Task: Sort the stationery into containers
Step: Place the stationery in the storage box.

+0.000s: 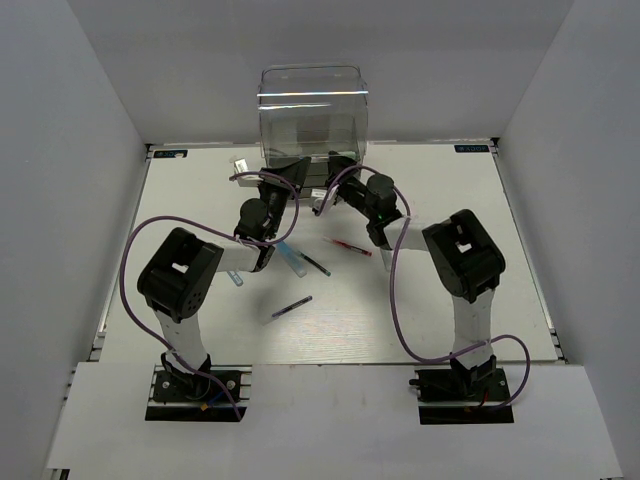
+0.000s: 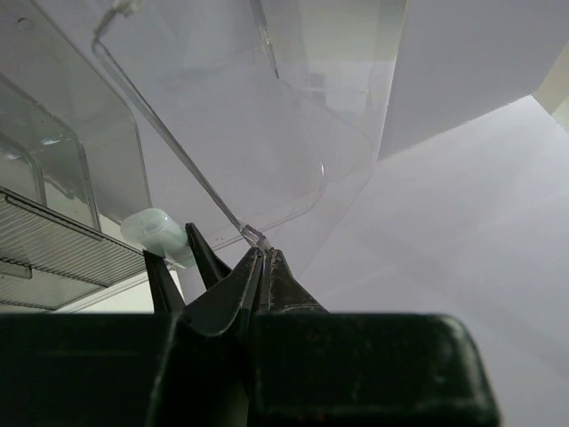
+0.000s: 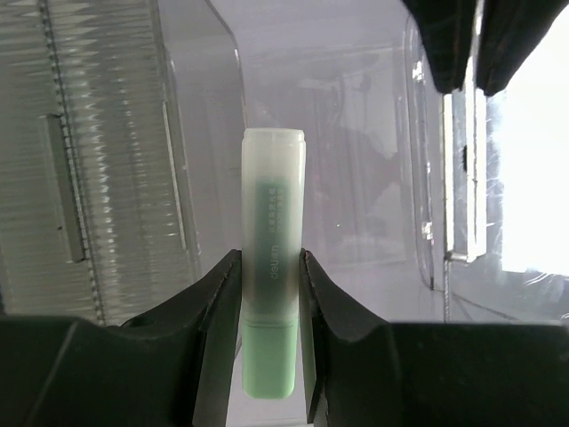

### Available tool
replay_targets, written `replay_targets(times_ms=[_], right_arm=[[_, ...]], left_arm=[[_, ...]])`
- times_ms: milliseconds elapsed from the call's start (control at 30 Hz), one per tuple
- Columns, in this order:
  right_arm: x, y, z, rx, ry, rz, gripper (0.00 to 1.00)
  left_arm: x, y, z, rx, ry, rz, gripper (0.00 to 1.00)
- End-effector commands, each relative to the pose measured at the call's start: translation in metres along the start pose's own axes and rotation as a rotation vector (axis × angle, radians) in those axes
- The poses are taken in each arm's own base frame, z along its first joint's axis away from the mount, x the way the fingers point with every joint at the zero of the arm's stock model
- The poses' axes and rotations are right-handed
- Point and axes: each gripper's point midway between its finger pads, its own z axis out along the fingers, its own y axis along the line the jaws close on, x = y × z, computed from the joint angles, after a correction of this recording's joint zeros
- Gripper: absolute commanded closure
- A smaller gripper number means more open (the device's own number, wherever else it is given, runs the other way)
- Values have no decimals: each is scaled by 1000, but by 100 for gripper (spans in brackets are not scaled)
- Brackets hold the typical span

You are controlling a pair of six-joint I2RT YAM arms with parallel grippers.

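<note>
The tall clear plastic box stands at the far middle of the table. My left gripper is shut on the thin clear rim of the box's raised lid; in the top view it sits at the box's foot. My right gripper is shut on a pale marker with a green cap, held level under the raised lid; the marker also shows in the left wrist view. A red pen, a dark pen, a light-blue-capped marker and another dark pen lie on the table.
Ribbed clear drawer fronts fill the left of the right wrist view. The left gripper's fingers hold the lid's edge at top right there. Purple cables loop beside both arms. White walls enclose the table.
</note>
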Motion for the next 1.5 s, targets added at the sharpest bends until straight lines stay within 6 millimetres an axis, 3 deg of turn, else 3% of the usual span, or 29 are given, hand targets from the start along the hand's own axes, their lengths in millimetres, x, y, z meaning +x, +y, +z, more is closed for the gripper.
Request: replay_targets(times_ms=[0, 600, 1233, 1267, 1300, 1333, 1467], right_arm=[[-2, -29, 10, 95, -29, -57, 100], [26, -18, 25, 115, 64, 64, 100], [30, -35, 24, 119, 103, 285, 100], [30, -37, 24, 122, 102, 289, 96], [32, -37, 22, 123, 106, 288, 80], [31, -37, 23, 127, 104, 287, 75], [27, -40, 22, 129, 92, 288, 69]], left_arm=[[-16, -39, 0, 104, -45, -22, 88], [-17, -40, -4, 104, -45, -31, 88], [-16, -44, -3, 116, -39, -32, 88], [-17, -47, -1, 124, -43, -34, 88], [-17, -47, -1, 124, -43, -34, 88], [-17, -47, -1, 124, -43, -34, 88], [-17, -47, -1, 124, -43, -34, 88]])
